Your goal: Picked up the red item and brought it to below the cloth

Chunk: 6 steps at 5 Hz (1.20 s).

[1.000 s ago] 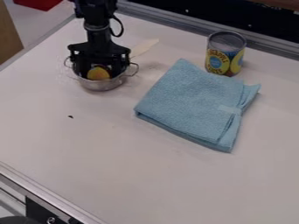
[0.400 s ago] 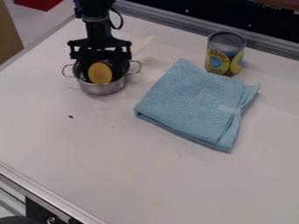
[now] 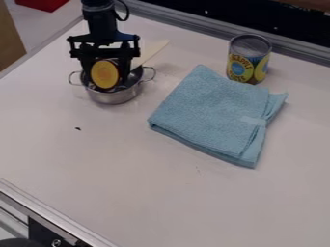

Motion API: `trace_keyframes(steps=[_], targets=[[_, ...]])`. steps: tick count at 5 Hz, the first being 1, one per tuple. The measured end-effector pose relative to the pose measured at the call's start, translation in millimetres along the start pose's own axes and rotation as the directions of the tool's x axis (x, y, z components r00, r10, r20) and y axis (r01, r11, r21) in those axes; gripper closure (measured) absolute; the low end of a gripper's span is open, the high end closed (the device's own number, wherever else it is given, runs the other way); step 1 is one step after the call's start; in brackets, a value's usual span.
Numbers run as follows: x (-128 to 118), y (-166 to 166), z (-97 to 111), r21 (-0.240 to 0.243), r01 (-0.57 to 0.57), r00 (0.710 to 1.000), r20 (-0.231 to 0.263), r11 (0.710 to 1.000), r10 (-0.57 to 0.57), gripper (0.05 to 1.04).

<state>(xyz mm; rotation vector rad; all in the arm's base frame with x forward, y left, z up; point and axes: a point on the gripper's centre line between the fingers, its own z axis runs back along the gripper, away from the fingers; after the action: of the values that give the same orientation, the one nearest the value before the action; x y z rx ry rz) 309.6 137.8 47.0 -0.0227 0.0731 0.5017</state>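
Since the earliest frame, the gripper point(image 3: 105, 78) has risen a little out of the small metal pot point(image 3: 115, 97), bringing up the round item point(image 3: 104, 74) with the yellow-orange face, which now shows much more fully. The pot itself has shifted slightly. The cloth and the can lie where they were.

The pincer is pinching the round item between its two fingers, the item's broad face turned toward the camera. The item is at the pot's mouth, its lower part overlapping the opening; whether it touches the pot's wall I cannot tell. It is well apart from the blue cloth point(image 3: 209, 116), so not below it.

Sides are as the camera sees them. The folded cloth lies flat to the right of the pot and somewhat nearer the camera. A pale, flat utensil point(image 3: 153, 49) slants up and away from the pot's far right side; its lower end is hidden. Farther right of the pot, beyond the cloth, a can point(image 3: 249, 59) with a yellow and blue label stands upright. A small dark speck point(image 3: 78, 129) sits on the white table point(image 3: 148, 193), on the camera's side of the pot.
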Motion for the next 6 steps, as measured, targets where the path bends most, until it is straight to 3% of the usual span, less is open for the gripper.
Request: trace_keyframes(steps=[1, 2, 3, 5, 6], targets=[[-15.1, -3.8, 18.0, -0.036, 0.086, 0.996, 0.027, 0.996, -0.085, 0.326], [-49.8, -9.8, 22.2, -0.031, 0.191, 0.981, 0.040, 0.981, -0.190, 0.326], [-83.8, -20.2, 17.0, -0.036, 0.295, 0.955, 0.022, 0.955, -0.295, 0.326], [-145.6, -54.9, -15.8, 0.024, 0.518, 0.856, -0.012, 0.855, -0.518, 0.326], [-168.3, -80.7, -29.4, 0.027, 0.577, 0.817, -0.004, 0.816, -0.577, 0.326]])
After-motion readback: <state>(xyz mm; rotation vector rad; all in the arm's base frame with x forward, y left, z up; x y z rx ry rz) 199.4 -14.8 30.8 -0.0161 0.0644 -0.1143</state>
